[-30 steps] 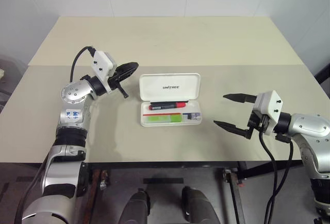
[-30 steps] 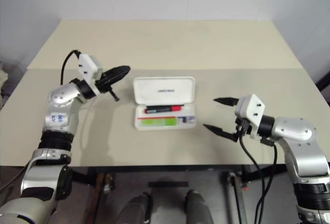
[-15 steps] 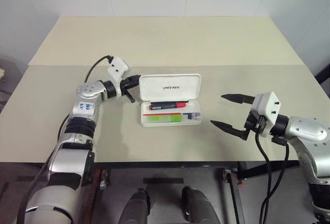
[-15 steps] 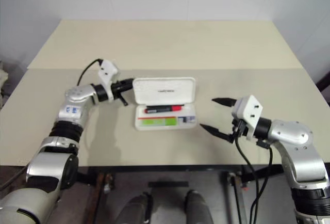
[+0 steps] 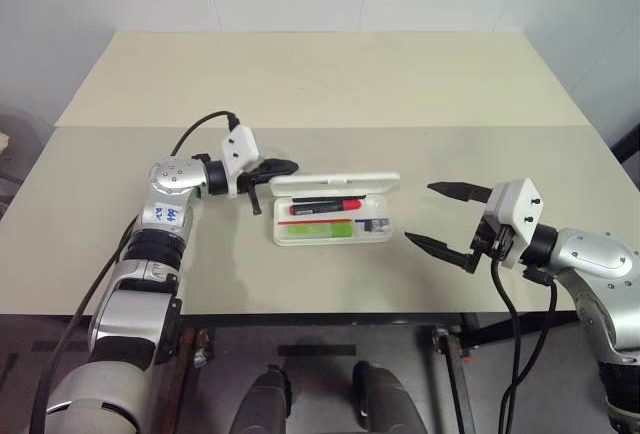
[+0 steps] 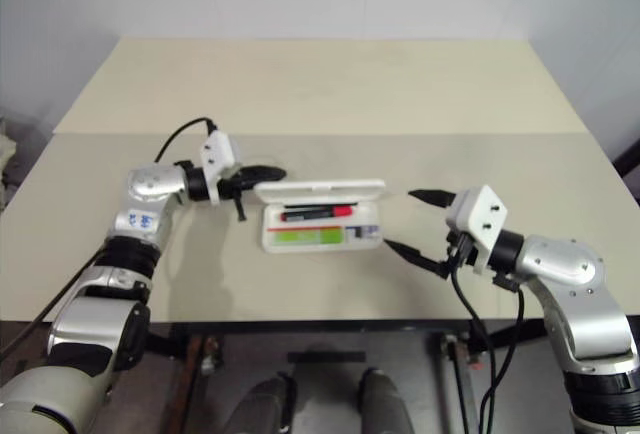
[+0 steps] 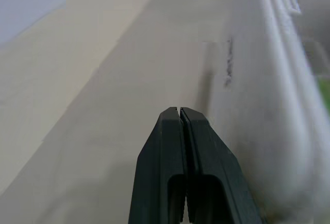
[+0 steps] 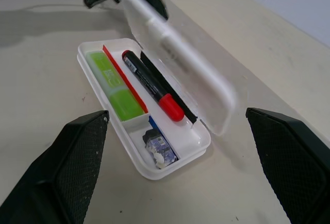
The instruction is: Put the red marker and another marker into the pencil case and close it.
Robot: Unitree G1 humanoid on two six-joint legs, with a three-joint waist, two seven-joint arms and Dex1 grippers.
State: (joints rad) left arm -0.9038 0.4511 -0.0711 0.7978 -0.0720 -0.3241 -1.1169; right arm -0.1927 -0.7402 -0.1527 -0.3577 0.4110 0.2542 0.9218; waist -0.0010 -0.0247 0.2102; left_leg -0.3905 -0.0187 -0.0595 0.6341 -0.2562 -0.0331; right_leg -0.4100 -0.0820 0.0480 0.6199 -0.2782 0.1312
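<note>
The white pencil case [image 5: 333,242] lies open at the table's middle, its lid [image 5: 335,184] tilted about halfway over the tray. Inside, the red marker [image 5: 325,206] lies along the back and the light green marker [image 5: 318,229] along the front; the right wrist view shows the red marker [image 8: 149,82] and green marker [image 8: 111,82] too. My left gripper [image 5: 285,166] is shut, its tips against the back of the lid's left end [image 7: 263,105]. My right gripper [image 5: 421,213] hovers open just right of the case, holding nothing.
A small dark-and-white item [image 8: 156,146] sits in the case's right compartment. The beige table [image 5: 320,84] stretches bare behind the case, with its front edge [image 5: 320,312] close below the arms. A black cable [image 5: 195,129] loops off my left wrist.
My left gripper swung right and down to the back of the lid. The lid tipped from lying open toward the tray. The right gripper barely moved.
</note>
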